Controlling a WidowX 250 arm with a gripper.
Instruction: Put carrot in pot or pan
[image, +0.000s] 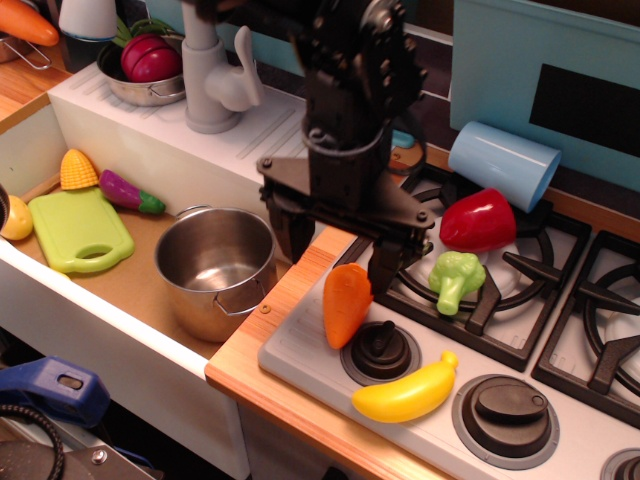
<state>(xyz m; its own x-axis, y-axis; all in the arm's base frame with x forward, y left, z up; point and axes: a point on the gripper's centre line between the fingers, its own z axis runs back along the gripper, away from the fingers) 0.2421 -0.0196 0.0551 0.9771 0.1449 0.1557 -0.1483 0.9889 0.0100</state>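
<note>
The stubby orange carrot (345, 305) stands on the front edge of the toy stove, next to a black knob (380, 350). The shiny steel pot (215, 270) sits empty in the sink, to the left of the carrot. My black gripper (338, 255) is open and empty, low over the carrot's top end. Its left finger (292, 235) hangs over the sink's edge and its right finger (385, 268) is just right of the carrot's top. I cannot tell whether either finger touches the carrot.
A yellow banana (405, 392) lies in front of the carrot. A broccoli (455, 278), a red pepper (478, 220) and a blue cup (503, 163) are on the burner. The sink holds a green cutting board (80, 230), corn (78, 168) and an eggplant (130, 192). A faucet (210, 70) stands behind.
</note>
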